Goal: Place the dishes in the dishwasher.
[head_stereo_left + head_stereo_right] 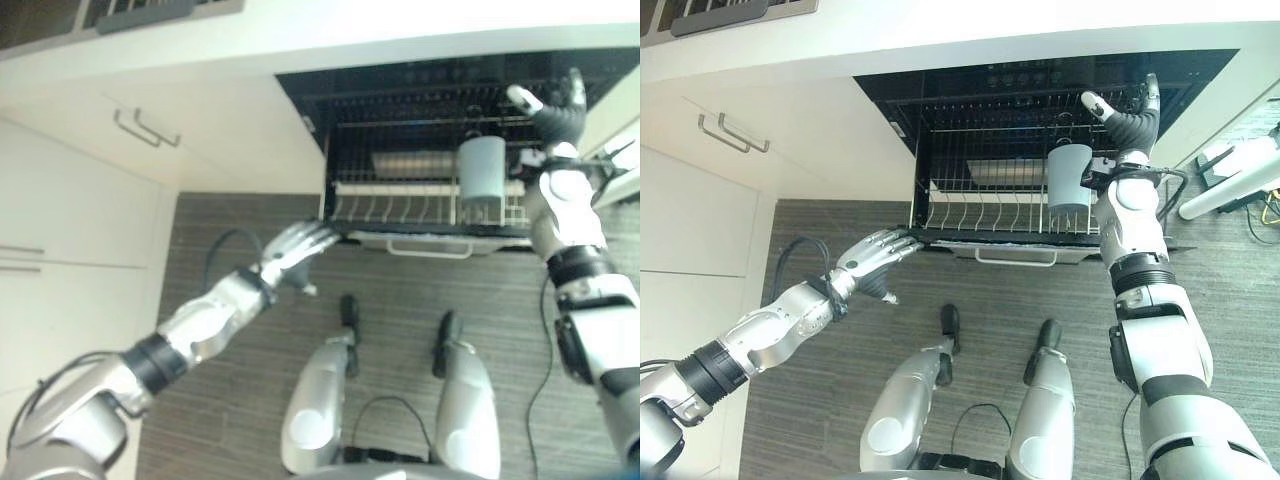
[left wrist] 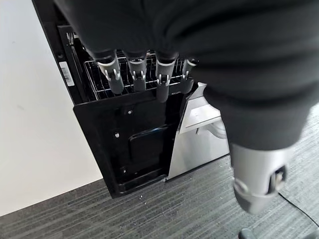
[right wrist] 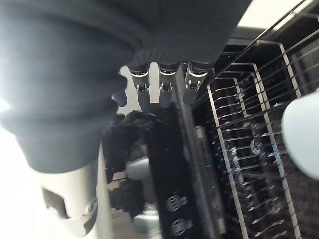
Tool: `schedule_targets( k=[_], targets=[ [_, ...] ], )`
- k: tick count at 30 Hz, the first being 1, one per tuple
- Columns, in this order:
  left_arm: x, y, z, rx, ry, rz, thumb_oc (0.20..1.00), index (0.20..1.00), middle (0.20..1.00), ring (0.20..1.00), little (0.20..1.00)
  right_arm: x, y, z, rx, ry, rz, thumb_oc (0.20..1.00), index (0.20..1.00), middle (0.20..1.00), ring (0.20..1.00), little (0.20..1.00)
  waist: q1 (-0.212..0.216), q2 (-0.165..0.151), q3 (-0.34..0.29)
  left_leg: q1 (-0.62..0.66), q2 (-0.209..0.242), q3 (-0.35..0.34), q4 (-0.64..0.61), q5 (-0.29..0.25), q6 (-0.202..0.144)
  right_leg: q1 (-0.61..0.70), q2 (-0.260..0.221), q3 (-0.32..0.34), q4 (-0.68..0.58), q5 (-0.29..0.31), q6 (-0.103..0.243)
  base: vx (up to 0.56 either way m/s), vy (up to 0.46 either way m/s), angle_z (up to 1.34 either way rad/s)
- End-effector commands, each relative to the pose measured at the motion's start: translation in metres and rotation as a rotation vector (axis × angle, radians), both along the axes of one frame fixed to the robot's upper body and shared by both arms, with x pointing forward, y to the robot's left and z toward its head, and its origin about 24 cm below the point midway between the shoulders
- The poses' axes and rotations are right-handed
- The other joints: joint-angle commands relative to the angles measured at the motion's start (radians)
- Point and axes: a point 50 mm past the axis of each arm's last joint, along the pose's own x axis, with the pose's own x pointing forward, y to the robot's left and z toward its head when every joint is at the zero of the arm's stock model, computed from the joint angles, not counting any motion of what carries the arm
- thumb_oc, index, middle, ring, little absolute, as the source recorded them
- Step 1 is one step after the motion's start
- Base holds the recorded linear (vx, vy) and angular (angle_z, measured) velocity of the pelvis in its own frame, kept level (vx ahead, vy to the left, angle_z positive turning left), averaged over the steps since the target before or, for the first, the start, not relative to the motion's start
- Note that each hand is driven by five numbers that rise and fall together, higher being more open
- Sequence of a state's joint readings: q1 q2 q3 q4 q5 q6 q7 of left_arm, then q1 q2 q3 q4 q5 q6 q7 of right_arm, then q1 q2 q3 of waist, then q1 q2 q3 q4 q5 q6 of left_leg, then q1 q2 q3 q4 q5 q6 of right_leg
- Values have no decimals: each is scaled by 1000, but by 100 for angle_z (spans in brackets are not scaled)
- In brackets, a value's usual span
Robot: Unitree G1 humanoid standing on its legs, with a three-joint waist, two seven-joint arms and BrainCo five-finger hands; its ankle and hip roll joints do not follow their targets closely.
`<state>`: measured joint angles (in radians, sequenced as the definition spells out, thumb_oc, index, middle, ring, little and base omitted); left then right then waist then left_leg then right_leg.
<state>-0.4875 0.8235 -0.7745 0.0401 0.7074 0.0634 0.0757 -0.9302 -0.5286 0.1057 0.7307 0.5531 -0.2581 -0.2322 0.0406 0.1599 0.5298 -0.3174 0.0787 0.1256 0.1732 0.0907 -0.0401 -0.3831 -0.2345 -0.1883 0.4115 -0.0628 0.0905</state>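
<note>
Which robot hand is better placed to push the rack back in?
Left, probably. The left robot hand is open at the front edge of the rack. The right robot hand is raised over the rack's far corner beside the cup.

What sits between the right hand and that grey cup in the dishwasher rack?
Nothing visible. The right hand is raised, open, just beside the grey cup, which stands in the pulled-out rack.

Both robot hands (fingers straight): left robot hand (image 1: 872,256), right robot hand (image 1: 1127,122).

Light was bright and even; the countertop (image 1: 420,25) beyond the right hand (image 1: 1127,125) glared white. The dishwasher (image 1: 1040,90) interior beside that hand stayed dark. Its dark ribbed cover (image 3: 65,74) blurred close-up.
</note>
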Motion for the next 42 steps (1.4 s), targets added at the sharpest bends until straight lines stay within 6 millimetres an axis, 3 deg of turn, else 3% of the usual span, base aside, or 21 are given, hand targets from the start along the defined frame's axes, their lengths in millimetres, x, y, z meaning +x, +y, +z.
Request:
schedule_targets(
  k=[1,6,10,11,14,15,16,17,20,24,26,27,30,34,36,37,38,40,42],
  targets=[
    [-14,-11,-8,-40,-31,-31,1000,1000,1000,1000,1000,-16,-4,27,39,-193,12,1000,1000,1000,1000,1000,-9,32,-10,57,-8,21,40,-104,15,48,12,9,60,-85,22,-11,32,-10],
    [-18,4,-20,-122,-92,68,1000,1000,1000,1000,1000,-37,14,3,79,-228,80,1000,1000,1000,1000,1000,-32,-1,-26,126,7,35,18,-112,16,127,23,10,20,-86,18,37,-5,-11],
    [-25,24,-29,-321,-210,174,1000,1000,1000,1000,1000,-64,40,-42,139,-180,177,1000,1000,1000,1000,1000,-48,-58,-106,210,33,54,-47,-113,3,234,42,1,-76,-86,15,89,-41,-9],
    [-26,29,-31,-439,-243,223,1000,1000,1000,1000,1000,-75,45,-57,138,-163,206,1000,1000,1000,1000,1000,-53,-73,-140,246,39,60,-80,-107,-2,279,49,-8,-124,-81,16,70,-24,2],
    [-28,32,-29,-672,-282,265,1000,1000,1000,1000,1000,-89,49,-76,140,-145,237,1000,1000,1000,1000,1000,-54,-91,-195,289,52,70,-125,-88,-13,335,60,-26,-193,-61,17,56,2,8],
    [-29,30,-28,-822,-268,273,1000,1000,1000,1000,1000,-96,52,-86,129,-130,264,1000,1000,1000,1000,1000,-54,-104,-226,313,58,71,-140,-85,-16,363,63,-34,-217,-55,18,46,6,1],
    [-30,30,-28,-842,-269,270,1000,1000,1000,1000,1000,-97,52,-87,129,-129,268,1000,1000,1000,1000,1000,-54,-104,-231,315,59,71,-142,-84,-17,365,64,-35,-221,-53,18,130,23,4],
    [-32,27,-25,-1062,-234,279,1000,1000,1000,1000,1000,-105,56,-98,119,-114,293,1000,1000,1000,1000,1000,-53,-118,-268,347,63,72,-155,-89,-19,401,67,-42,-246,-51,20,102,43,0],
    [-35,26,-16,-1463,-134,275,1000,1000,1000,1000,1000,-113,56,-103,110,-102,318,1000,1000,1000,1000,1000,-48,-134,-312,379,60,68,-167,-99,-16,441,73,-48,-282,-36,21,91,77,-6],
    [-44,31,-6,-1742,-71,230,1000,1000,1000,1000,1000,-121,53,-110,116,-51,357,1000,1000,1000,1000,1000,-47,-148,-336,401,39,58,-150,-131,2,466,64,-48,-276,-39,26,40,160,-4],
    [-45,32,-6,-1782,-40,228,1000,1000,1000,1000,1000,-124,50,-111,125,-44,356,1000,1000,1000,1000,1000,-48,-151,-338,403,25,51,-139,-147,14,466,60,-43,-266,-43,29,36,323,-1],
    [-54,46,4,-1843,-72,218,1000,1000,1000,1000,1000,-138,40,-116,166,-30,350,1000,1000,1000,1000,1000,-43,-155,-341,417,-55,1,-119,-197,78,443,10,-16,-217,15,77,49,500,-5],
    [-58,54,10,-1795,-93,214,1000,1000,1000,1000,1000,-143,42,-118,155,-25,380,1000,1000,1000,1000,1000,-26,-141,-342,428,-78,1,-145,-197,98,407,18,-40,-153,22,90,-11,335,-33],
    [-59,60,15,-1806,-113,194,1000,1000,1000,1000,1000,-142,45,-120,134,-29,433,1000,1000,1000,1000,1000,-20,-138,-350,415,-109,1,-169,-180,96,389,172,-51,-103,-44,34,-31,64,-19],
    [-60,62,16,-1810,-125,195,1000,1000,1000,1000,1000,-142,46,-120,124,-32,448,1000,1000,1000,1000,1000,-22,-141,-346,410,-115,6,-157,-185,94,389,176,-57,-119,-42,30,-11,-32,2],
    [-58,65,16,-1812,-142,192,1000,1000,1000,1000,1000,-142,44,-120,97,-40,460,1000,1000,1000,1000,1000,-26,-147,-342,385,-111,23,-101,-192,79,427,194,-64,-204,-87,-9,-14,-76,-12],
    [-58,65,16,-1810,-143,188,1000,1000,1000,1000,1000,-142,43,-119,92,-43,460,1000,1000,1000,1000,1000,-31,-151,-340,383,-114,24,-78,-202,80,426,194,-56,-212,-82,-10,-25,-84,10],
    [-61,63,16,-1820,-135,154,1000,1000,1000,1000,1000,-143,38,-115,59,-57,447,1000,1000,1000,1000,1000,-39,-179,-319,329,-111,65,97,-255,67,445,179,-50,-230,-78,-37,-33,-43,23],
    [-63,58,18,-1800,-125,122,1000,1000,1000,1000,1000,-143,33,-113,38,-71,424,1000,1000,1000,1000,1000,-32,-186,-293,227,-87,25,249,-206,34,455,184,-35,-235,-67,-53,-41,35,37]
  ],
)
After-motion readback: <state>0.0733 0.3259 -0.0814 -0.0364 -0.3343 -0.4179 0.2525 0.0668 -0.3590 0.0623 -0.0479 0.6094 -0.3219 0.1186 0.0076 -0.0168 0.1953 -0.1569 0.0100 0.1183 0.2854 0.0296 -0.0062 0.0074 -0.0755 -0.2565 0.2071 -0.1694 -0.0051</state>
